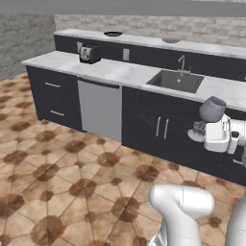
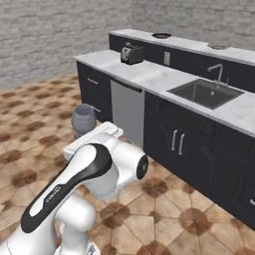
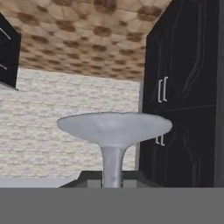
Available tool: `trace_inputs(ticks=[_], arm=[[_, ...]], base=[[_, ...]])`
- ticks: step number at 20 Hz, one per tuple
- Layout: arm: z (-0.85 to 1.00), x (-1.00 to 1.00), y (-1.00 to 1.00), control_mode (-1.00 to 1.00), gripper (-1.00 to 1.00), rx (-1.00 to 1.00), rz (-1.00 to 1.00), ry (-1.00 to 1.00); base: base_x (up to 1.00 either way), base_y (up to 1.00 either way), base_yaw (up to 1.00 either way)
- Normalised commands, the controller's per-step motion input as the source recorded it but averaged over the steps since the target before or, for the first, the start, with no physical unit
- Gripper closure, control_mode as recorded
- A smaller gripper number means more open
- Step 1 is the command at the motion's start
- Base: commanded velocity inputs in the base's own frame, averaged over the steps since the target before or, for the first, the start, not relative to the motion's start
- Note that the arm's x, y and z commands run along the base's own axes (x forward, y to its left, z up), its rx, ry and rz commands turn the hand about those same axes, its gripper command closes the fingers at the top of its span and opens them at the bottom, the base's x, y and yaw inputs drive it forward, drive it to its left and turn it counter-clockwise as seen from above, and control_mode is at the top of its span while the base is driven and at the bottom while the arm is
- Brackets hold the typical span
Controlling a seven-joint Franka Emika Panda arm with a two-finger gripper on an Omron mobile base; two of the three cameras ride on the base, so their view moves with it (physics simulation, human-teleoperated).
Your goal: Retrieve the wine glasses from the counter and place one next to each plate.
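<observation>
My gripper (image 1: 203, 127) is shut on the thin stem of a greyish-purple wine glass (image 1: 212, 109), held in the air in front of the dark cabinets, below the counter (image 1: 126, 72). The glass tilts, bowl up and round foot lower left. In the right base view its bowl (image 2: 83, 118) rises just behind my white hand. In the hand view the foot (image 3: 114, 127) spreads above the stem, which stands between the fingertips (image 3: 89, 177). Two round plates (image 1: 113, 33) (image 1: 170, 40) lie on the raised back ledge.
A steel sink (image 1: 175, 80) with a tap is set into the counter ahead. A toaster (image 1: 89, 53) stands at the counter's left end, above a grey dishwasher front (image 1: 99, 108). Tiled floor (image 1: 62, 182) stretches to the left.
</observation>
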Motion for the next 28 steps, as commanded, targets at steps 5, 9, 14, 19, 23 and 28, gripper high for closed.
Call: trace_inputs(ticks=[5,9,14,19,23,28], arm=[[0.00,0.00,0.00,1.00,1.00,0.00,0.00,0.00],[0.00,0.00,0.00,1.00,1.00,0.00,0.00,0.00],[0.00,0.00,0.00,1.00,1.00,0.00,0.00,0.00],[0.00,0.00,0.00,1.00,1.00,0.00,0.00,0.00],[0.00,0.00,0.00,1.00,1.00,0.00,0.00,0.00],[0.00,0.00,0.00,1.00,1.00,0.00,0.00,0.00]], base=[[1.00,-0.92,0.02],[1.00,-0.90,0.03],[1.00,0.59,0.01],[1.00,1.00,0.00],[1.00,1.00,-0.04],[1.00,1.00,-0.14]])
